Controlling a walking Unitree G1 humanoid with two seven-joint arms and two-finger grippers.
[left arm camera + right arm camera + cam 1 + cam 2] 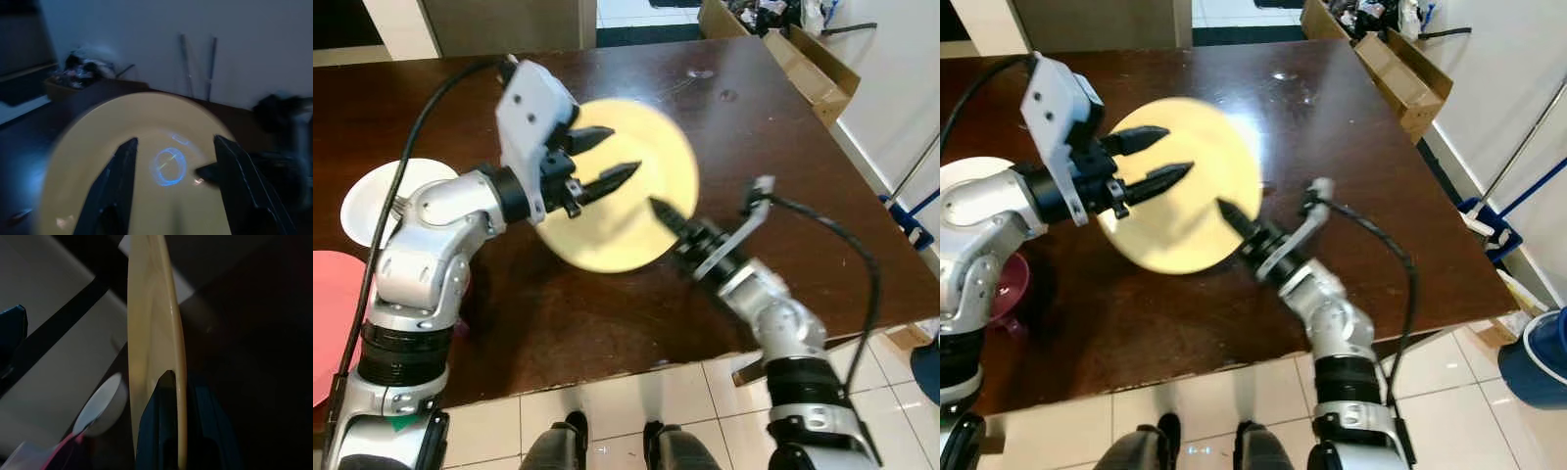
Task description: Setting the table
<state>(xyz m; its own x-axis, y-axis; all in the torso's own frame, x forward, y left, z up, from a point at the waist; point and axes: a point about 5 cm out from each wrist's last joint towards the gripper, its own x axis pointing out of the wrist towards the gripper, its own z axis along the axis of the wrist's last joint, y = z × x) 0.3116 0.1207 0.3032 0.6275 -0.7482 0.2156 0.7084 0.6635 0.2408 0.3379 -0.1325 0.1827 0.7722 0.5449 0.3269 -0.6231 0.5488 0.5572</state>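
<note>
Item one, yellow plate (607, 206): I see it lifted above the dark wooden surface (783, 176), near the middle of it, face turned toward my head camera and blurred at the edges.

Item two, right claw (668, 217): I have it clamped on the plate's rim at the edge nearer the robot's right. In the right wrist view the plate (156, 333) runs edge-on between the two fingers (151, 431), which pinch it from both faces.

Item three, left claw (602, 162): I hold it over the plate's face, fingers spread moderately apart and gripping nothing. In the left wrist view both fingers (117, 186) frame the plate's centre (166, 147); whether the tips touch the plate I cannot tell.

Item four, white bowl (386, 196): lying on the surface at the robot's left, partly behind the left arm.

Item five, pink plate (333, 313): at the left border, near the surface's front edge.

Item six, cardboard box (803, 59): on the floor past the surface's far right corner.

Item seven, white tiled floor (626, 392): below the front edge, with the robot's feet on it.
</note>
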